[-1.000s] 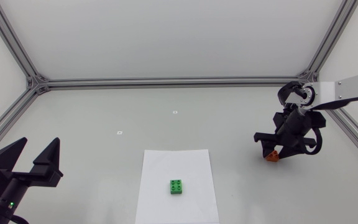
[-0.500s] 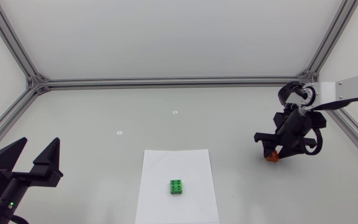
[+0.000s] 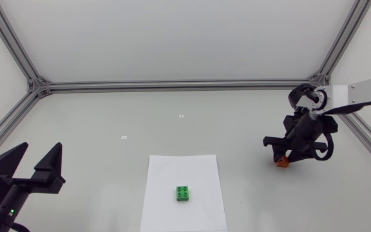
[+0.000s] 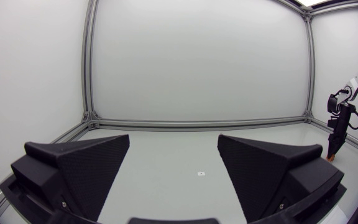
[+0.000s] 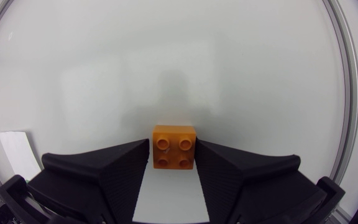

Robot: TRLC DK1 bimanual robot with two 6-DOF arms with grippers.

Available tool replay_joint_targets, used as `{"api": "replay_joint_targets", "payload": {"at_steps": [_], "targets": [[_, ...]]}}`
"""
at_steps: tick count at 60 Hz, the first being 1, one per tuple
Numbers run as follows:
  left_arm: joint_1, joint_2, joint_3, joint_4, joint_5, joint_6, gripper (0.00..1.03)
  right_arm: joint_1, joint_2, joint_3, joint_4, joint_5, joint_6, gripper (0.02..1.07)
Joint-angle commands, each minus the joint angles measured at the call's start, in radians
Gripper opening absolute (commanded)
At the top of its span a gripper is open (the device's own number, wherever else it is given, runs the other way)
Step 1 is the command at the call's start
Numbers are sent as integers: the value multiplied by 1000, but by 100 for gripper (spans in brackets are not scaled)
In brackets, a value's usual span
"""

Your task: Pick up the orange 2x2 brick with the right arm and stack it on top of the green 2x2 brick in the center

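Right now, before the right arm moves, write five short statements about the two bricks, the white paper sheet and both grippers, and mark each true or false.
1. The green 2x2 plastic brick sits on the white sheet of paper. True.
2. The orange 2x2 plastic brick is stacked on the green brick. False: it is far off to the side, off the paper, at the matte black right gripper.
3. The matte black left gripper is open and empty. True.
4. The left gripper hangs over the paper. False: it is at the table's near left side, clear of the sheet.
5. The orange brick has its studs facing up. True.
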Motion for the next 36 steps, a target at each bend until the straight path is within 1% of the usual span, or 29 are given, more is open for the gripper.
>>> {"api": "replay_joint_targets", "payload": {"at_steps": [1,13,20,24,36], "targets": [[2,-8,-41,-15,4,13,99,2,-22,-26,3,7,15,51],[2,-8,-41,-15,4,13,99,5,-36,-40,1,9,11,50],[2,-8,-41,-15,4,13,99,6,-40,-43,4,16,5,48],[2,-8,-41,-15,4,13,99,5,-51,-52,32,18,-2,40],[2,-8,-41,-15,4,13,99,2,-49,-57,44,24,-8,38]]}}
